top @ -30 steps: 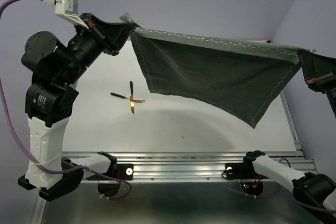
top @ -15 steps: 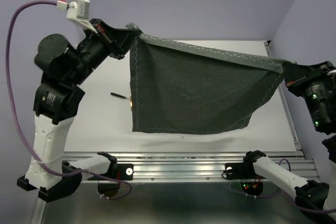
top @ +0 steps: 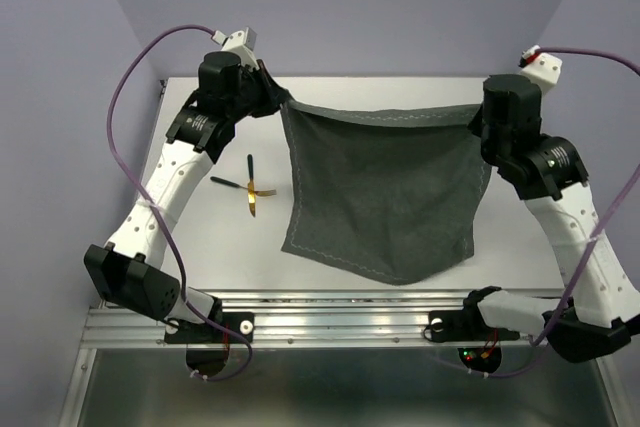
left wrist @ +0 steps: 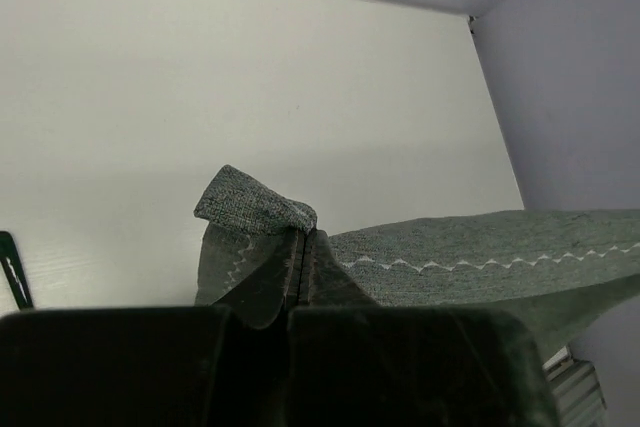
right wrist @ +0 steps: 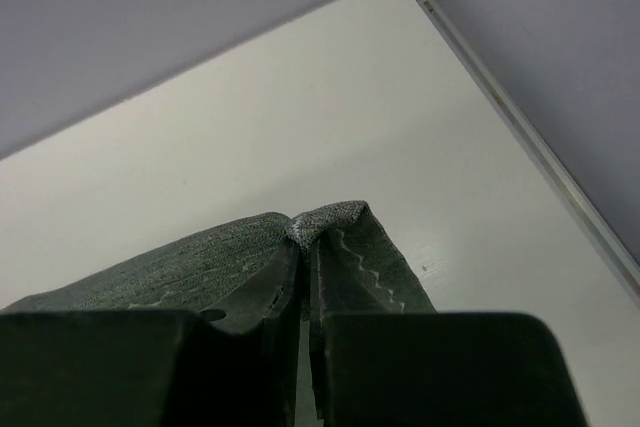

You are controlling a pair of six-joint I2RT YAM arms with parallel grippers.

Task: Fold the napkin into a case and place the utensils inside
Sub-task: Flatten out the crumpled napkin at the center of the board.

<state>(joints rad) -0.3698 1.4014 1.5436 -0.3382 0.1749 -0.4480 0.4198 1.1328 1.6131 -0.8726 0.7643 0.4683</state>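
The utensils lie crossed on the white counter. They are thin, part gold and part dark, and sit left of the napkin, not touching it. The left claw is clamped tight on the napkin's top left corner, and a small bump of cloth pokes out past its tips. The napkin is dark grey-green with a light zigzag stitch along its edge. It hangs like a curtain over the middle of the counter, its top edge sagging a little. The right claw pinches the top right corner. The walls are purple. A metal rail runs along the near edge. I cannot tell if the napkin's bottom edge touches the counter. The utensils are too small to tell fork from spoon.
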